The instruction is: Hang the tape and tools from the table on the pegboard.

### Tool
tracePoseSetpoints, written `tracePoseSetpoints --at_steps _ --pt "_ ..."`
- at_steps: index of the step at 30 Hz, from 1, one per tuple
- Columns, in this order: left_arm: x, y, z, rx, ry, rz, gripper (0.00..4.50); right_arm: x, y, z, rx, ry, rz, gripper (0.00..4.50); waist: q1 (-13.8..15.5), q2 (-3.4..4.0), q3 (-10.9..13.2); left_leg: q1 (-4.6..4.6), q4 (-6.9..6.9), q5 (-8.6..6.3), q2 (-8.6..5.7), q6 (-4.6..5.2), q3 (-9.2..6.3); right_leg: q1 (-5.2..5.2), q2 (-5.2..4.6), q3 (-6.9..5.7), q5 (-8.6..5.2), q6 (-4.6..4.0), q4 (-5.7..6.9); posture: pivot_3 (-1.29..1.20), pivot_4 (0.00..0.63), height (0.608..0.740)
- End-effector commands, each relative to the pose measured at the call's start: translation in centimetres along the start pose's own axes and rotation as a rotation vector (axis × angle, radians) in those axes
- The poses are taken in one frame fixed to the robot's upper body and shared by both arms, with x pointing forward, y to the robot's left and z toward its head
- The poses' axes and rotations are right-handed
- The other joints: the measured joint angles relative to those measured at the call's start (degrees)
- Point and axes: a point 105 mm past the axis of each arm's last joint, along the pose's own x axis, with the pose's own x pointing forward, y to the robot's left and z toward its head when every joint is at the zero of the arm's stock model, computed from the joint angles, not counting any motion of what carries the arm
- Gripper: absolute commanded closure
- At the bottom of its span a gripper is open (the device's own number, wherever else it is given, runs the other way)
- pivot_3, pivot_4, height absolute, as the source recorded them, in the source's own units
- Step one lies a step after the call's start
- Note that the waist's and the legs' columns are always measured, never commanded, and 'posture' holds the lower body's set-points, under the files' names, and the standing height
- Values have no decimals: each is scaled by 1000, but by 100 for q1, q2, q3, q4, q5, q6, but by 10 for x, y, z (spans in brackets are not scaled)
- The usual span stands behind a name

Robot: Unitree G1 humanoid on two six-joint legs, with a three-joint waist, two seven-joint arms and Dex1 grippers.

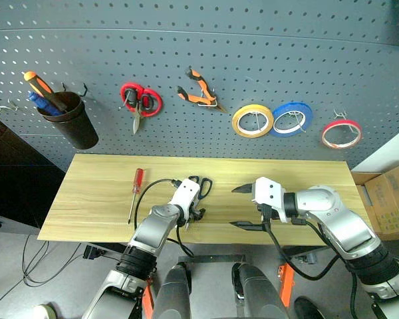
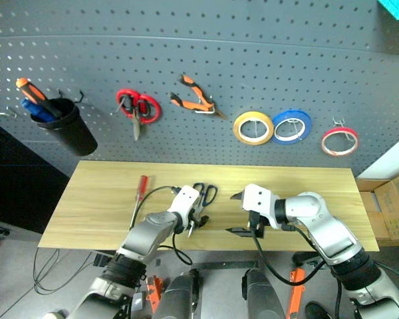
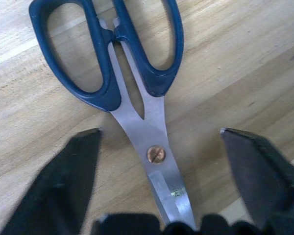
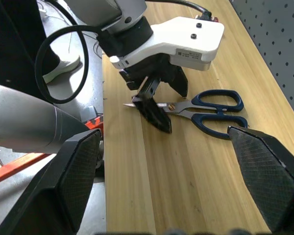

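Observation:
Blue-handled scissors lie flat on the light wood table, handles toward the pegboard. My left gripper is open just above them, one finger on each side of the blades near the pivot, neither touching. My right gripper hovers open to the right of the scissors, empty. The red-handled screwdriver lies on the table to the left. The orange-and-black pliers and the red tape hang on the pegboard.
Also on the pegboard: a black cup holding an orange-and-black screwdriver, red-handled scissors, a yellow roll and a blue roll. A cardboard box stands beyond the table's right end.

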Motion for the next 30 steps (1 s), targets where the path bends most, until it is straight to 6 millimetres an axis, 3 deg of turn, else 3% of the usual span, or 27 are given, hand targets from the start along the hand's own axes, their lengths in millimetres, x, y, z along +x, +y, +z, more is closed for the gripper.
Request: tracePoseSetpoints --at_steps 1,7,8,19,23,30 --pt "2 0 -3 7 18 11 1753 -3 -5 11 -37 -37 -10 0 -2 0 1 0 0 0 0 0 0 0 0 0 0 1 0 -11 285 740" --pt "1 3 -4 6 20 22 3851 -3 -7 11 -43 -40 -12 0 0 0 1 0 0 0 -1 0 0 1 0 1 0 2 0 -3 280 740" --pt "1 3 -4 6 20 24 3943 -3 -7 11 -44 -40 -10 0 0 0 1 0 0 0 -2 0 0 1 -1 1 1 2 0 -2 279 740" --pt "-6 10 6 -25 -53 52 3942 -2 -8 13 -18 -59 -25 0 -1 0 1 0 0 0 -2 0 0 1 0 0 3 7 0 12 253 740" --pt "-25 21 28 -32 -202 113 3942 -4 -18 25 51 -137 -121 0 -5 0 1 -1 -1 0 1 -1 0 -2 0 0 14 25 0 32 228 740" --pt "-68 37 67 -121 -470 198 3942 -5 -40 67 169 -364 -329 0 27 -5 -5 -5 -1 0 1 -4 -7 -3 0 -5 22 38 4 60 189 740"
